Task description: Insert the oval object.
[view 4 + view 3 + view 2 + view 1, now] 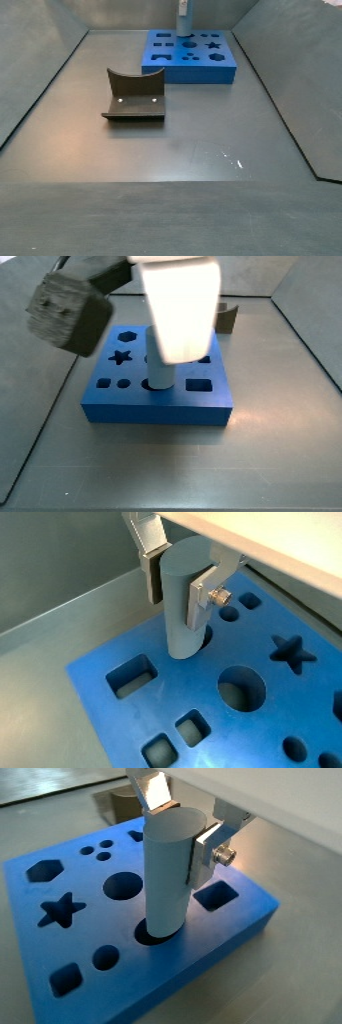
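Note:
The oval object is a pale bluish-white peg, held upright between my gripper's two silver fingers. The gripper is shut on its upper part, as both wrist views show. The peg's lower end is at the edge of a rounded hole in the blue board, not in it yet. In a side view the peg stands over the board, near its middle. In a side view the peg rises from the board at the far end of the floor.
The board has other holes: a star, a hexagon, a round one and square ones. The dark fixture stands on the grey floor apart from the board, and it also shows behind the board. Grey walls ring the floor.

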